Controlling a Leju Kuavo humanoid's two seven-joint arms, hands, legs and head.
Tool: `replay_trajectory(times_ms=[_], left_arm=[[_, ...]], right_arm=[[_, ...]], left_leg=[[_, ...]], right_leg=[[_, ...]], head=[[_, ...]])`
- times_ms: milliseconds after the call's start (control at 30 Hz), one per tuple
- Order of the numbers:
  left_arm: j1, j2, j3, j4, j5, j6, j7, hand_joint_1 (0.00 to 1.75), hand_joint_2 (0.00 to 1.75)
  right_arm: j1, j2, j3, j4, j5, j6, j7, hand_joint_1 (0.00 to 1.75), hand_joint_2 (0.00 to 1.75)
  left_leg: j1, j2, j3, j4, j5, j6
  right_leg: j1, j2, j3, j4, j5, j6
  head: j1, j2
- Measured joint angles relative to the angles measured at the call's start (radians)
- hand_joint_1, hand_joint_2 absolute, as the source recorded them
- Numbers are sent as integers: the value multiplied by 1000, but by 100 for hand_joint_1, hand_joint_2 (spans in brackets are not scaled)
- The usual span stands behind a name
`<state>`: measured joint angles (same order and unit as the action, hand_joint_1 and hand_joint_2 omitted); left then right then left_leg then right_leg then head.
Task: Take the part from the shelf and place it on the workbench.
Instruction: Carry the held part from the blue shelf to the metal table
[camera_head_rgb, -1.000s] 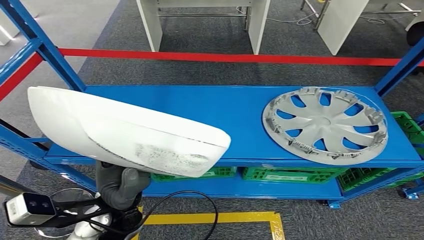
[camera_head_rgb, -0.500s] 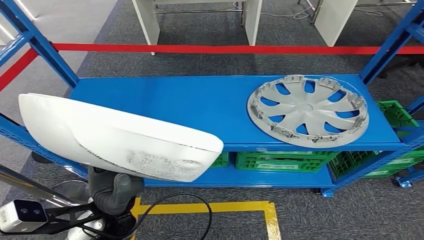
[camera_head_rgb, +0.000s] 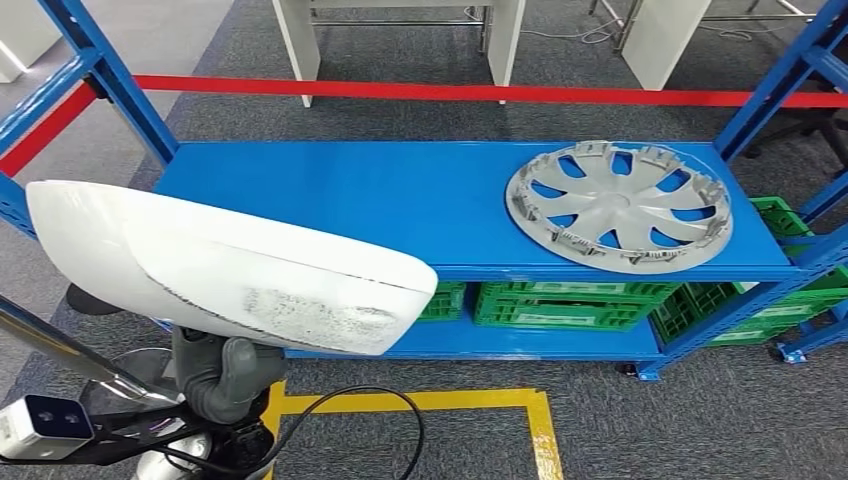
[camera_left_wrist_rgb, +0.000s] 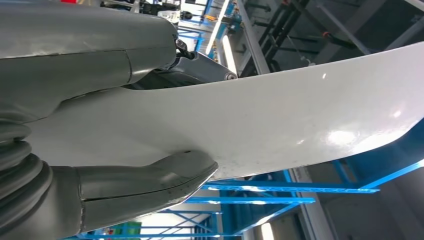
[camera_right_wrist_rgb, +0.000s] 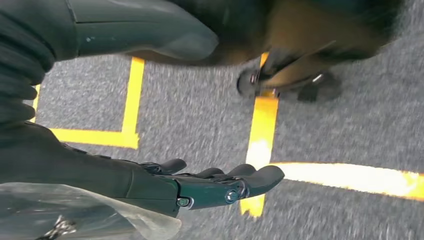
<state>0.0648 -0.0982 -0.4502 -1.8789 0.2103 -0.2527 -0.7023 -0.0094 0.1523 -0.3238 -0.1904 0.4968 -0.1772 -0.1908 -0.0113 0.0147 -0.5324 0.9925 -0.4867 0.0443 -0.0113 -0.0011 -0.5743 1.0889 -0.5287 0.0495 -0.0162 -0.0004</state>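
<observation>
My left hand (camera_head_rgb: 228, 372) grips a long white curved shell part (camera_head_rgb: 220, 268) from below, holding it in the air in front of the blue shelf's (camera_head_rgb: 400, 205) left end. Seen from the left wrist, the thumb (camera_left_wrist_rgb: 150, 185) and the fingers (camera_left_wrist_rgb: 95, 47) clamp the white part (camera_left_wrist_rgb: 280, 125) between them. A silver hubcap (camera_head_rgb: 618, 205) lies flat on the shelf's right side. My right hand (camera_right_wrist_rgb: 165, 185) hangs over grey carpet with its fingers apart and nothing in them.
Green crates (camera_head_rgb: 570, 305) stand on the shelf's lower level. A red tape line (camera_head_rgb: 480, 93) runs behind the shelf, with white table legs (camera_head_rgb: 300, 50) beyond it. Yellow floor tape (camera_head_rgb: 450, 405) marks the carpet in front. A black cable (camera_head_rgb: 390, 400) loops near my left arm.
The whole view has shifted as the camera moved: the shelf and hubcap sit higher and further left in the picture. The white part stays in my left hand, slightly lower left.
</observation>
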Motion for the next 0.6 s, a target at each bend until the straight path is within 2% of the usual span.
replay_trajectory(times_ms=[33, 67, 167, 200, 267, 333, 367, 400, 433, 500, 533, 567, 600], left_arm=[[0, 0, 0, 0, 0, 2, 0, 175, 175], [-1, 0, -2, 0, 3, 3, 0, 175, 175], [-3, 0, -5, 1, 20, 3, 0, 175, 175], [-5, 0, -6, 1, 24, 2, 0, 175, 175], [-7, 1, -6, 1, 26, 2, 0, 175, 175], [-7, 2, -6, 3, 27, 2, 0, 175, 175], [-7, 3, -6, 3, 27, 2, 0, 175, 175], [-7, 4, -6, 4, 27, 2, 0, 175, 175], [-7, 4, -6, 4, 27, 2, 0, 175, 175], [-8, 4, -6, 4, 28, 2, 0, 175, 175], [-8, 4, -6, 4, 28, 1, 0, 175, 175], [-9, 4, -7, 4, 28, 2, 0, 175, 175], [-10, 4, -7, 4, 28, 2, 0, 175, 175]], right_arm=[[-1, 0, -1, 0, -2, 3, 0, 0, 175], [-2, 0, -1, 0, -3, 9, 0, 0, 175], [-2, 0, -2, 0, -3, 19, 0, 0, 175], [-2, 1, -3, 0, -3, 20, 0, 0, 175], [-4, 1, -3, 0, -2, 21, 0, 0, 175], [-4, 1, -3, 0, -2, 21, 0, 0, 175], [-4, 1, -3, 0, -2, 21, 0, 0, 175], [-3, 1, -3, 0, -2, 21, 0, 0, 175], [-3, 1, -4, 0, -2, 21, 0, 0, 175], [-4, 1, -5, 0, -2, 21, 0, 0, 175], [-4, 1, -5, 0, -1, 21, 0, 0, 175], [-5, 1, -6, 0, -1, 21, 0, 0, 175], [-5, 1, -7, 0, -1, 22, 0, 0, 175]], left_leg=[[-2, 0, -4, 6, 1, -4], [-4, 1, -9, 10, 2, -8], [-3, 0, -17, 18, 5, -22], [-2, -2, -22, 30, -7, -27], [3, -5, -56, 111, -61, -39], [8, -6, -113, 246, -126, -49], [10, -6, -131, 292, -138, -51], [12, -6, -132, 301, -131, -51], [13, -6, -114, 270, -104, -50], [12, -7, -45, 133, -35, -41], [10, -7, -18, 72, -14, -35], [8, -8, -3, 33, -5, -31], [6, -8, 0, 19, -8, -28]], right_leg=[[0, 0, 33, -53, 9, -5], [1, 0, 49, -81, 9, -11], [2, 0, 48, -86, 13, -33], [1, -1, 47, -87, 16, -40], [-2, -2, 43, -90, 22, -50], [-1, -2, 36, -89, 25, -54], [-1, -2, 34, -89, 26, -55], [-1, -2, 32, -88, 27, -55], [-1, -1, 33, -88, 28, -55], [0, 0, 35, -88, 28, -53], [1, 1, 33, -86, 30, -50], [1, 1, 29, -85, 32, -45], [2, 0, 24, -85, 34, -39]], head=[[-1, 0], [-1, 0], [-1, 0], [-3, 0], [-7, 0], [-9, 0], [-9, 0], [-9, 0], [-9, 0], [-9, 0], [-9, 0], [-9, 0], [-9, 0]])
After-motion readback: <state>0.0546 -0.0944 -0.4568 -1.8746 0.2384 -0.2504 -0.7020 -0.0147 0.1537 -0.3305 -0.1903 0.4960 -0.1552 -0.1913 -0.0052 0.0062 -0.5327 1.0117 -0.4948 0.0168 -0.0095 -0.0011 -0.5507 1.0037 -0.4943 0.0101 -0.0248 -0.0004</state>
